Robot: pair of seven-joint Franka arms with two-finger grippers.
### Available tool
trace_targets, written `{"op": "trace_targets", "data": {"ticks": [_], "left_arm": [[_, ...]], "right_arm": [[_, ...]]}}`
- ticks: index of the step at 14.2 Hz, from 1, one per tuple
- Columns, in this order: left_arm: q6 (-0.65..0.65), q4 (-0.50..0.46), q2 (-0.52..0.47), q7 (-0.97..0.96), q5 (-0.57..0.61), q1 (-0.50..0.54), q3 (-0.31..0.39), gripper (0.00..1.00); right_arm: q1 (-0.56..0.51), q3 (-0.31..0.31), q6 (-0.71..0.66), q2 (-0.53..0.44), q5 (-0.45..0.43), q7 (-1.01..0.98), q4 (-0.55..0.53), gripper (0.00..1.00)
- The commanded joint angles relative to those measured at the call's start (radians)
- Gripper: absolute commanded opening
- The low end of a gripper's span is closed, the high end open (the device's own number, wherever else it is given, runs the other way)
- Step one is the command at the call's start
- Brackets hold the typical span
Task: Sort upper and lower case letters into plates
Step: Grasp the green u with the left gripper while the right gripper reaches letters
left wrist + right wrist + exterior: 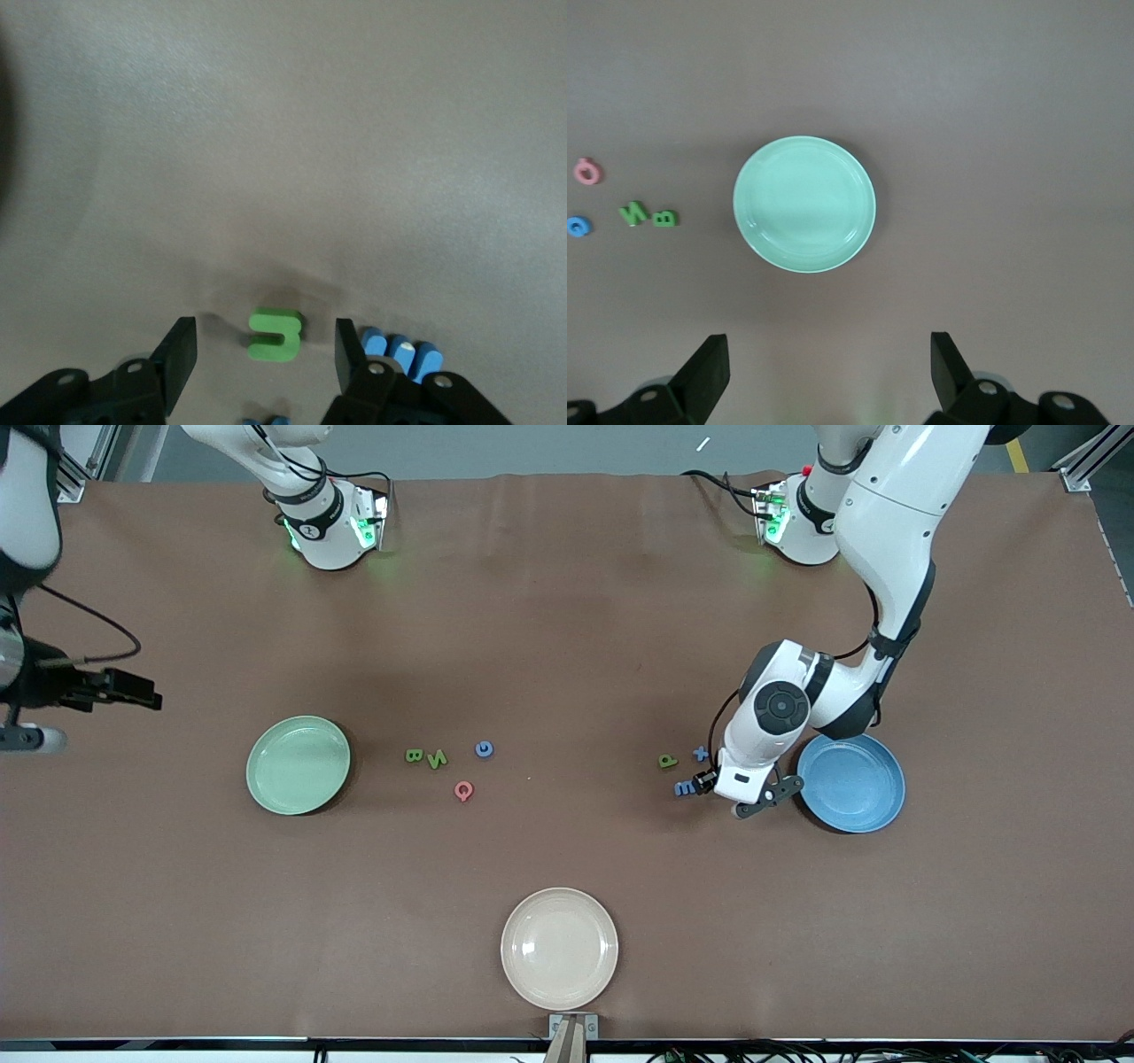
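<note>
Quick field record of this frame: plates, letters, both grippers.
mint green plate: empty, toward the right arm's end
blue plate: empty, toward the left arm's end
cream plate: empty, nearest the front camera
uppercase group: B, N, G, Q, beside the mint green plate
lowercase group: a, x, m, beside the blue plate
left gripper: open, low over the lowercase group
right gripper: open, moving high by the mint green plate

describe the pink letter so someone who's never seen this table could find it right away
Start at the mint green plate toward the right arm's end of the table. Beside it, toward the table's middle, lies a cluster of four small letters. The pink letter is the only pink one and lies nearest the front camera; its neighbours are the green B, green N and blue G.
</note>
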Motion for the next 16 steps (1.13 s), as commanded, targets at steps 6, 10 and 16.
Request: {"op": "trace_targets", "data": {"ticks": [6,10,16], "left_arm": [[0.033,-0.010,0.014,-0.023,0.024,-0.009,0.003,0.53],[0.033,-0.012,0.020,-0.023,0.026,-0.009,0.003,0.35],[0.010,-0.036,-0.063,0.000,0.032,0.007,0.001,0.13]], "right_arm": [[0.092,0.017,0.084,0.083,0.071,0.267,-0.016,1.00],[0.168,0.018,0.210,0.116,0.082,0.385,-0.092,1.00],[0.272,0.020,0.507,0.120,0.086,0.387,-0.310,1.00]]}}
